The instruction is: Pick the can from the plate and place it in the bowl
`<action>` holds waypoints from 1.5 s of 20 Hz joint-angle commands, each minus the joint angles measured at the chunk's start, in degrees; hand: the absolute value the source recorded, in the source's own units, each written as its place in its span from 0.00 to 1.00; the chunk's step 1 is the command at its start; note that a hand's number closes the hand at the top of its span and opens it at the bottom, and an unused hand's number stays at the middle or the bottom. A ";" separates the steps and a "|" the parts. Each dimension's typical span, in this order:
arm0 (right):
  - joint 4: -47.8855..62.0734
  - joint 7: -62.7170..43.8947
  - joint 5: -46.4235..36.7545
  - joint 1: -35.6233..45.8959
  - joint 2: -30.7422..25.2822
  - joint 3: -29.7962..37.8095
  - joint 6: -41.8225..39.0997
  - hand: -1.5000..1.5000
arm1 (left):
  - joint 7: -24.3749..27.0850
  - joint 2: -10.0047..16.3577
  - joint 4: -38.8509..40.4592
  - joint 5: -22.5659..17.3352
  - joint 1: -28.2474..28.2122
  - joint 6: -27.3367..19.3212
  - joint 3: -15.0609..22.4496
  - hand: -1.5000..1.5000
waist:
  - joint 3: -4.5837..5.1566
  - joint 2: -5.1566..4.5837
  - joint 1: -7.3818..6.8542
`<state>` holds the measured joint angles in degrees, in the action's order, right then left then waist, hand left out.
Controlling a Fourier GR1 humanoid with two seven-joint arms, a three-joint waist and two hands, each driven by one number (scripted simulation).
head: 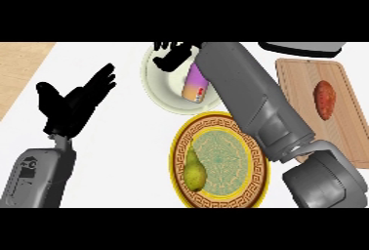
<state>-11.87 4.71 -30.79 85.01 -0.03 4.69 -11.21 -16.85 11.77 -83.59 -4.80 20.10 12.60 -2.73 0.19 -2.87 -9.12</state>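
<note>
Left hand (pixel 69 108) open, fingers straight and spread, pointing up and away from the left forearm (pixel 36 178), right forearm (pixel 259 102) stretched diagonally forward, right hand (pixel 175 54) slightly ahead and right of the left fingertips.

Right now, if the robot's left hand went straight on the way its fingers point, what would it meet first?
The left hand points up and rightward over bare counter. First near that line is the bowl's upper left rim; whether it would touch or pass beside is unclear.
</note>
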 commanded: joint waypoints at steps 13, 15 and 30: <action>2.23 6.32 8.73 1.24 0.03 6.30 13.44 0.00 | 1.12 -1.89 1.47 1.40 1.50 -0.99 1.42 0.50 | -0.07 -0.17 0.11; 2.43 7.00 8.12 0.70 0.03 5.99 16.62 0.00 | 0.44 0.54 1.84 -0.24 1.63 0.54 -0.86 0.50 | -0.05 -0.09 0.41; 0.61 27.70 9.18 -5.66 -17.21 7.79 -1.05 0.00 | 3.10 2.09 1.59 -0.67 -2.93 0.59 -3.72 0.50 | -0.20 0.96 5.24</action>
<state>-10.69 25.85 -21.48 81.33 -12.86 12.69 -5.92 -16.41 13.04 -83.14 -5.16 18.55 12.24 -5.31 -0.01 -2.08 -4.92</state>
